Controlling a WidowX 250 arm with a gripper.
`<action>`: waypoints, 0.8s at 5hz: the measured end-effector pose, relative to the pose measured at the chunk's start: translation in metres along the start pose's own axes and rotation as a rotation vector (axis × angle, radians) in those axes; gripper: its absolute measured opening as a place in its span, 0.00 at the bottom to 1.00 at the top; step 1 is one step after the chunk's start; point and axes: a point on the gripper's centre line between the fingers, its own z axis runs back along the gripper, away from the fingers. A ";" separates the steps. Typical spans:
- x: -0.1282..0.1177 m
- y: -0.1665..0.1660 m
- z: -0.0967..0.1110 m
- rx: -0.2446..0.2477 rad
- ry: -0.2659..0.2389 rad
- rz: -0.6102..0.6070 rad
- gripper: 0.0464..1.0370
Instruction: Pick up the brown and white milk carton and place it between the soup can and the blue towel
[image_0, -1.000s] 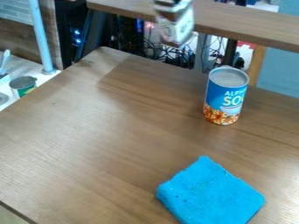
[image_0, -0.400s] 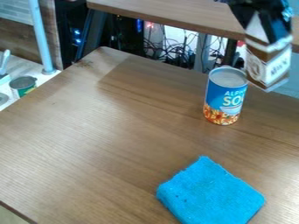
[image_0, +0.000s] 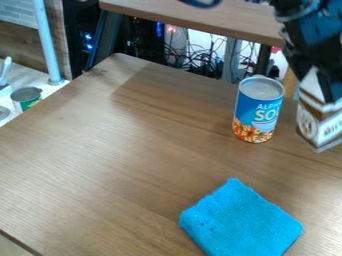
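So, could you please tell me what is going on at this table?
The robot's black gripper holds a brown and white carton by its top, at the right of the view. A soup can stands upright beside it, and a blue cloth lies nearer the camera on the wooden table.

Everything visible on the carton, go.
White and brown gable-top carton, apparently paperboard, printed side panels, cut off by the view's right edge. Tilted, held at its top by the end effector. It's right of the soup can, with a visible gap. Can't tell if its base touches the table.
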 end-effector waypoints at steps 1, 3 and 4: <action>-0.013 0.001 -0.015 0.015 0.035 -0.007 0.81; -0.041 0.003 -0.036 0.012 0.126 -0.015 0.82; -0.048 0.003 -0.038 0.012 0.143 0.013 0.87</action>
